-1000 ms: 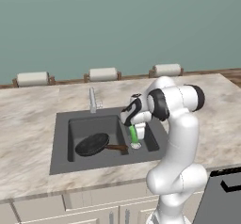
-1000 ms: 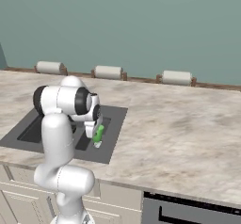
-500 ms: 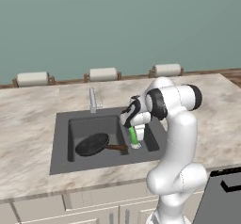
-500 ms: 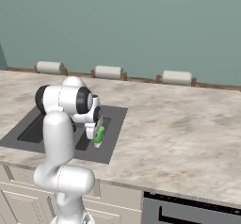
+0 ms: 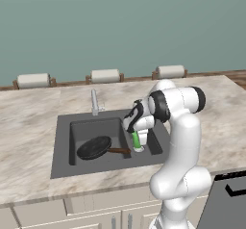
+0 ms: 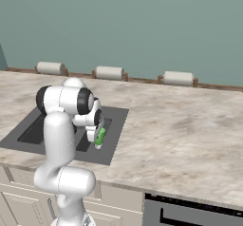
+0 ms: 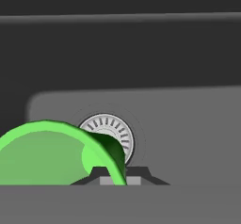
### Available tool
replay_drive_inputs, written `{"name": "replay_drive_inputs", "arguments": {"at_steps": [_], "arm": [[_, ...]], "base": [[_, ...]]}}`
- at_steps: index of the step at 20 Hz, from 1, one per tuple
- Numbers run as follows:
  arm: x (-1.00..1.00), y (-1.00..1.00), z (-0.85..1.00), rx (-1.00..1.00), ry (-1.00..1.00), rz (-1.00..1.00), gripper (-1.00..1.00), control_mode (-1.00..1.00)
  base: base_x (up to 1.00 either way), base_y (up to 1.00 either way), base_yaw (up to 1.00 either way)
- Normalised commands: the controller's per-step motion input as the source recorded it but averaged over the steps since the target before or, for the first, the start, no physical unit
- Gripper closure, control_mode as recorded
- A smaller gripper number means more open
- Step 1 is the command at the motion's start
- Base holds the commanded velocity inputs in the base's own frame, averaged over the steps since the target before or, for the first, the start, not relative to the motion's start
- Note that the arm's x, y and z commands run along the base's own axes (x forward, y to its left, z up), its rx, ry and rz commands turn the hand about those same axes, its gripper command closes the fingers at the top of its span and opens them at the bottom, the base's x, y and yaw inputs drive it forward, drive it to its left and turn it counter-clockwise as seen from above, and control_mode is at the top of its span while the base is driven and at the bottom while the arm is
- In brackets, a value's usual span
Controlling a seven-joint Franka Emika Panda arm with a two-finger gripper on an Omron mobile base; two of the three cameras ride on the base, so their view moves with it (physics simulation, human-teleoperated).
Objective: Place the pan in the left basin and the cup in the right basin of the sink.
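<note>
The black pan [image 5: 94, 147] lies tilted in the wide left basin [image 5: 79, 132] of the dark grey sink [image 5: 62, 168], its brown handle pointing right. My gripper [image 5: 136, 144] is shut on the rim of the green cup [image 5: 136, 139] and holds it low inside the narrow right basin [image 5: 153, 141]. Seen from the right, the cup [image 6: 100, 136] hangs tilted under the hand. In the hand view the cup [image 7: 47, 155] is at lower left, with the gripper [image 7: 120, 175] on its wall and the silver drain [image 7: 115, 129] just beyond.
A silver faucet [image 5: 94, 103] stands behind the sink. Three padded stool backs stand behind the marble counter [image 5: 29, 122]. A dark oven front [image 5: 228, 201] sits at lower right, below the counter edge.
The gripper has sunk slightly lower into the right basin with the cup still in it. The pan has not moved.
</note>
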Motion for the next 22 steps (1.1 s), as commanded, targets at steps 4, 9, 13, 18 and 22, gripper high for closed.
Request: {"name": "replay_drive_inputs", "arguments": {"at_steps": [4, 9, 13, 18, 22], "arm": [[0.05, 0.0, -0.16, 0.0, 0.0, 0.0, 1.0, -1.0], [0.04, 0.0, -0.14, 0.0, 0.0, 0.0, 1.0, -1.0], [0.04, 0.0, -0.15, 0.0, 0.0, 0.0, 1.0, -1.0], [0.02, 0.0, -0.1, 0.0, 0.0, 0.0, 1.0, -1.0], [0.0, 0.0, 0.0, 0.0, 0.0, 0.0, 1.0, -1.0]], "base": [[0.0, 0.0, 0.0], [0.0, 0.0, 0.0], [0.0, 0.0, 0.0], [0.0, 0.0, 0.0], [0.0, 0.0, 0.0]]}}
